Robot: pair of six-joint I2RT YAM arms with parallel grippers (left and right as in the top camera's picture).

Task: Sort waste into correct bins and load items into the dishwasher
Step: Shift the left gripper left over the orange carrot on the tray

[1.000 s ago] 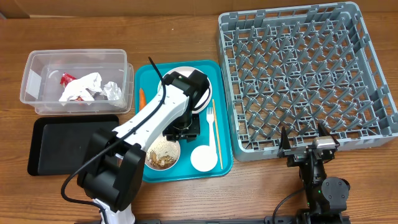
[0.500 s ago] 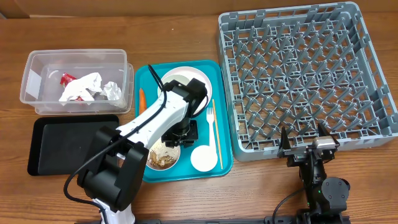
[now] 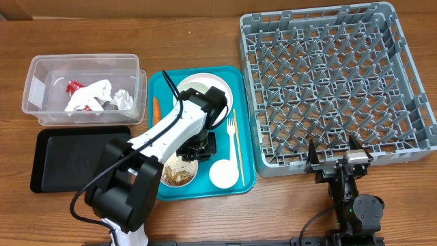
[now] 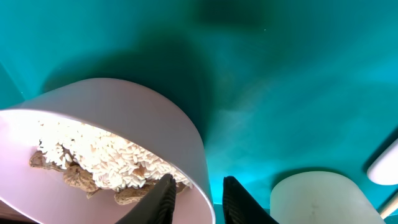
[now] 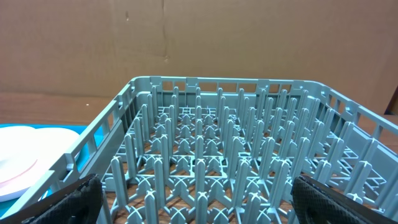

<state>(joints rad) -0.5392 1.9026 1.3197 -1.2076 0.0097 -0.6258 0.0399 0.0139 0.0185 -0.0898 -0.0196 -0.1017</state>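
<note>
worktop (image 3: 280,212): plain brown wood, cardboard at the back
left of the teal tray (image 3: 158,85): clear tub (image 3: 34,72) with napkins (image 3: 89,96), and a black tray (image 3: 68,157)
right of it: grey dish rack (image 3: 328,68)
on it: carrot (image 3: 156,108), plate (image 3: 198,83), fork (image 3: 231,130), stick (image 3: 238,147), cup (image 3: 223,173), and the bowl (image 4: 155,130) of food scraps (image 3: 176,171) at its front
left gripper (image 4: 196,196): arm stretched over the tray, closing on the bowl's rim, one finger inside
right gripper (image 3: 332,156): spread wide, holding nothing, well to the tray's right
</note>
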